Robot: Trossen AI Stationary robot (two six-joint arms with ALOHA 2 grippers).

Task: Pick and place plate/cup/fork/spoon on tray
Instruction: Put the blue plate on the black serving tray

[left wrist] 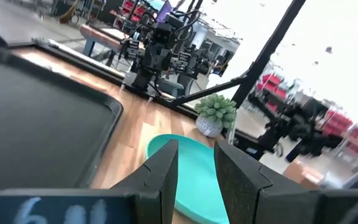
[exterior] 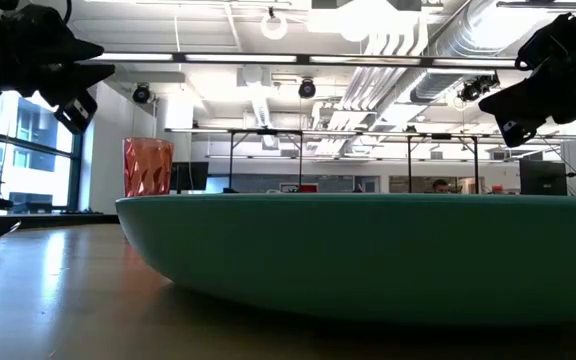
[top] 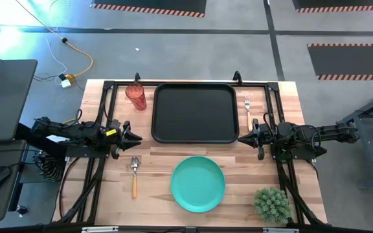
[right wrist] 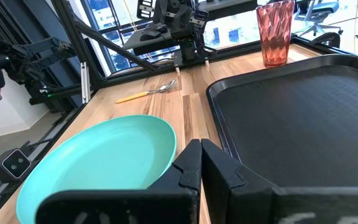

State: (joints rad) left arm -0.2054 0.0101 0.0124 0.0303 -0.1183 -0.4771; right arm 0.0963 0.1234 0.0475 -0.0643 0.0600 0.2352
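Between parted left fingers (top: 136,136) and closed right fingers (top: 241,138): tray (top: 195,112), empty.

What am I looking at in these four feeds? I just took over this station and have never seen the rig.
It is a two-armed robot at a wooden table. The overhead feed shows everything: the left gripper sits at the left edge of the empty black tray, the right gripper at the tray's right edge. Neither holds anything.

On the table: a red cup left of the tray, a fork right of it, a spoon near the left arm, a teal plate below the tray, and a small potted plant at the lower right.

The low feed looks across the tabletop, so the plate fills it. The other two feeds come from cameras on the wrists, looking past each arm's own fingers: the left gripper's are slightly apart, the right gripper's together.
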